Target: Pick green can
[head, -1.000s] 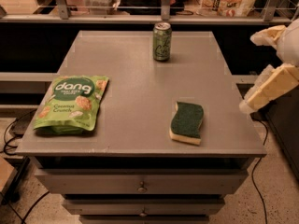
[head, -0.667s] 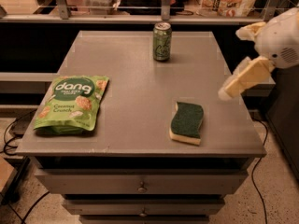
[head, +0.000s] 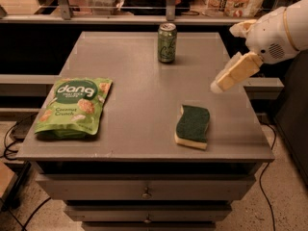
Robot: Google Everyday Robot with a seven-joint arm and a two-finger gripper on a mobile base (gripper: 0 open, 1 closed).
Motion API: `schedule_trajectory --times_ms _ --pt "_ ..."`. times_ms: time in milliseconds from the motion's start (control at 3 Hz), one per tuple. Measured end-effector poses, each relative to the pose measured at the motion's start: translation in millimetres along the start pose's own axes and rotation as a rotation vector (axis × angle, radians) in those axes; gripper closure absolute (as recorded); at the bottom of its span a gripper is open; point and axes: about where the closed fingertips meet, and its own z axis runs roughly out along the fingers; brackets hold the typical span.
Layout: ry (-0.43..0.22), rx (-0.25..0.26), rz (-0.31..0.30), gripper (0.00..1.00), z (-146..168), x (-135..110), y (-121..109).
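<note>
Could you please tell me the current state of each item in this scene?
Small light-green drink can: upright, far edge.
Flat green snack bag: lying flat, label up.
Green-topped yellow sponge: flat, green side up.
Grey drawer: shut.
White gripper: hovering at right, clear of can.

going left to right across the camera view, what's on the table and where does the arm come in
snack bag → green can → sponge → pincer, hanging above the right edge of the table
</note>
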Motion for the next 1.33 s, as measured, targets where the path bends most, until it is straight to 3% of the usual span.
schedule_trajectory --times_ms 667,1000,1333 --pt "-0.113 0.006 0.013 0.0 54 -25 -15" --pt "-0.201 0.047 0.048 0.0 97 -39 -43" --pt "-0.242 0.078 0.084 0.0 118 -40 -63"
